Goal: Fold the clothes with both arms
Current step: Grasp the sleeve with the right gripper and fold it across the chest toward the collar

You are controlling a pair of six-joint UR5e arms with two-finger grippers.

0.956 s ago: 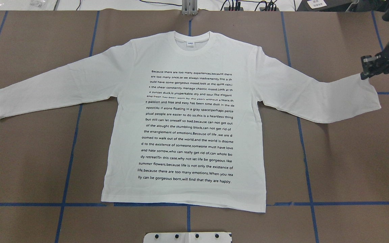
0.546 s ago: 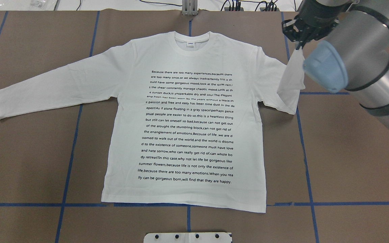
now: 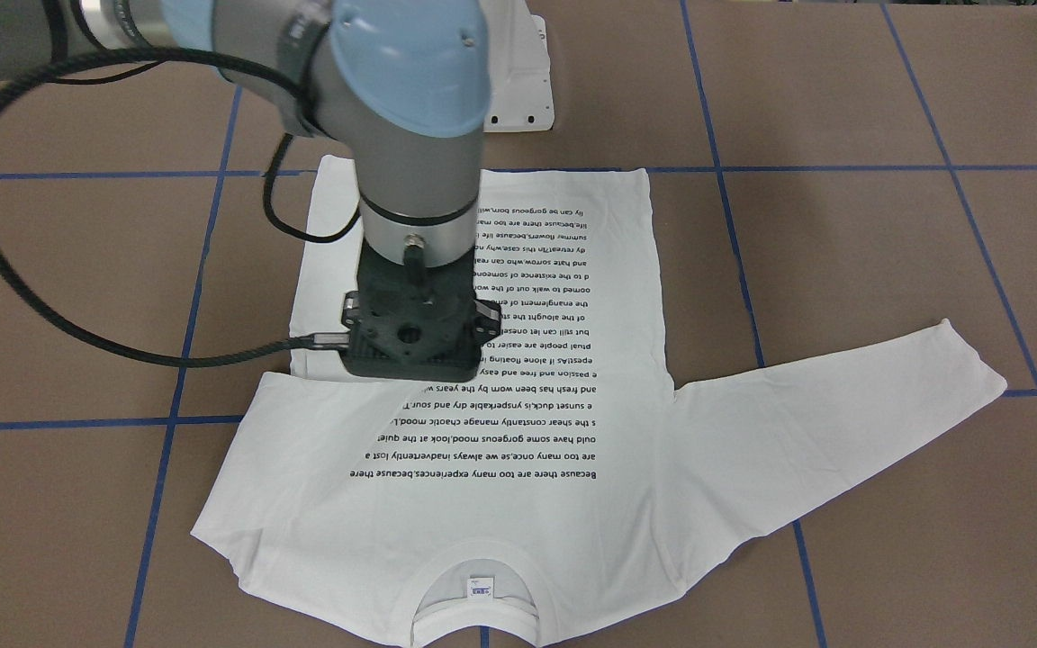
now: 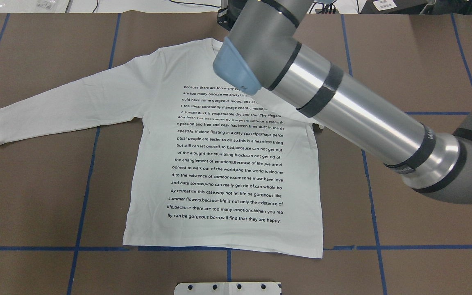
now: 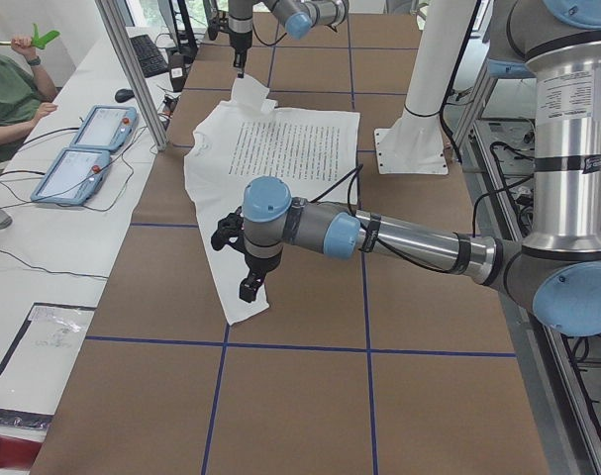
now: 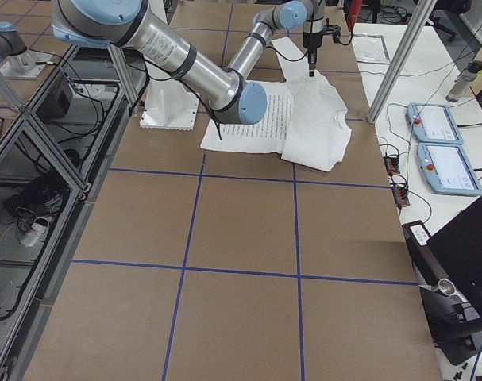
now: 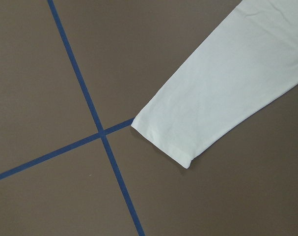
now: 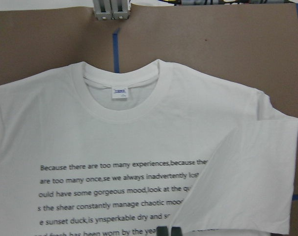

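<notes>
The white long-sleeved T-shirt [image 4: 219, 172] lies flat, print up, collar [image 8: 120, 105] away from the robot. My right gripper [image 8: 168, 231] is shut on the cuff of the shirt's right sleeve [image 8: 247, 177] and holds it high over the chest text. That sleeve is held up over the body [image 3: 320, 423]. The gripper's black body [image 3: 410, 333] hides its fingers in the front view, and the arm [image 4: 342, 106] hides them from overhead. The left sleeve [image 4: 55, 106] lies stretched out, its cuff [image 7: 183, 132] below my left wrist camera. My left gripper [image 5: 250, 285] shows only in the left side view; I cannot tell its state.
Brown table cover with a grid of blue tape lines [image 4: 84, 172]. The white pedestal base plate [image 4: 228, 288] sits at the near edge. An aluminium post [image 8: 112, 9] stands beyond the collar. Tablets [image 5: 87, 148] and a seated person [image 5: 3, 89] are on the operators' side.
My right gripper has carried the right sleeve's cuff from the far right, up and across, to over the chest. The sleeve is now being carried over the body. The left sleeve has not moved.
</notes>
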